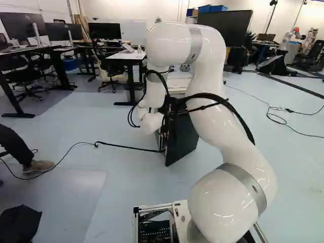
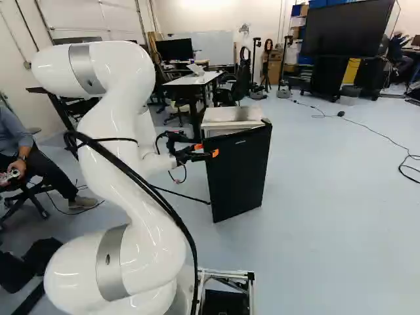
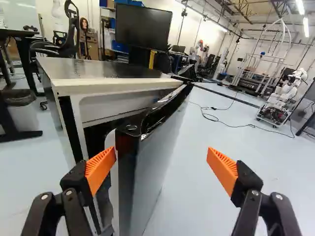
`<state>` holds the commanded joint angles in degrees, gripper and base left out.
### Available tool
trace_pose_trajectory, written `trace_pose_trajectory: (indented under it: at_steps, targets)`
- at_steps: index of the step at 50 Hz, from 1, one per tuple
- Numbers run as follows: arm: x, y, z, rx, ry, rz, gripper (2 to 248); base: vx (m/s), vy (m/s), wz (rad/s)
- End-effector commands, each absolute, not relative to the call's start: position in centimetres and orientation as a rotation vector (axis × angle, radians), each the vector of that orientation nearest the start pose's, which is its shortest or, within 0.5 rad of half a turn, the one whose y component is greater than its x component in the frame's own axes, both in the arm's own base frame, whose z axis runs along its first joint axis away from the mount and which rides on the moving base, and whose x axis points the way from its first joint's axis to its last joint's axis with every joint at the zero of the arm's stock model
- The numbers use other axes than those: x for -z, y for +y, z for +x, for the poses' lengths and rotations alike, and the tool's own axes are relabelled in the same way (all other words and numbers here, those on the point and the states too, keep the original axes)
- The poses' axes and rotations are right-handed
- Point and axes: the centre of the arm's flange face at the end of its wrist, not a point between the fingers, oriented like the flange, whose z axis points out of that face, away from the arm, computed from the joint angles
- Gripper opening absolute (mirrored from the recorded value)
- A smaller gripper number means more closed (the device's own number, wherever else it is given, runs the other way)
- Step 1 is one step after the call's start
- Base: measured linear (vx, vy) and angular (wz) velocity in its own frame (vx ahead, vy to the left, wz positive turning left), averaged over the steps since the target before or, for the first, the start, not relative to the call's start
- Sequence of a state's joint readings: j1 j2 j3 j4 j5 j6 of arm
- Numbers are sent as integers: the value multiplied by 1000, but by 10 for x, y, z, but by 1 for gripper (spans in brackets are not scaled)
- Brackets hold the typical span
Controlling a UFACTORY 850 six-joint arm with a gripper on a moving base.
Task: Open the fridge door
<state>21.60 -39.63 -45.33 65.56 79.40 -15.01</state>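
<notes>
Ahead of the arm (image 2: pixel 118 111), the fridge (image 2: pixel 233 117) has its door (image 2: pixel 237 174) ajar. The fingers (image 3: pixel 101 169) stand wide, one by the door's edge — a skewed sweep could slip off or push it closed.

It's a robotics lab: desks (image 1: pixel 124 55), PC monitors (image 1: pixel 105 31), whiteboard (image 2: pixel 213 42) & another robot (image 3: pixel 287 94).

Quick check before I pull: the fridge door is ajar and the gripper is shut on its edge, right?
Not shut: the wrist view shows the gripper open, one pad well clear of the door. The door is ajar, as you say.
</notes>
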Motion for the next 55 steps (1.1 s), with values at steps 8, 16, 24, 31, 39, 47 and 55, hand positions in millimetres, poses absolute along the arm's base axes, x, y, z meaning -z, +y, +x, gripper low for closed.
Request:
trace_pose_trajectory:
  at_steps: [8, 16, 24, 31, 39, 47, 55]
  targets:
    - [-252, 101, 474, -1578, -589, 1925, 247, 0, 0, 0]
    - [-259, 102, 474, -1591, -597, 1921, 247, 0, 0, 0]
    - [-261, 108, 471, -1602, -585, 1929, 247, 0, 0, 0]
    - [-261, 115, 470, -1611, -574, 1937, 247, 0, 0, 0]
    - [-261, 120, 473, -1620, -571, 1939, 247, 0, 0, 0]
    - [-260, 123, 481, -1630, -580, 1935, 247, 0, 0, 0]
    - [-258, 124, 492, -1639, -595, 1926, 247, 0, 0, 0]
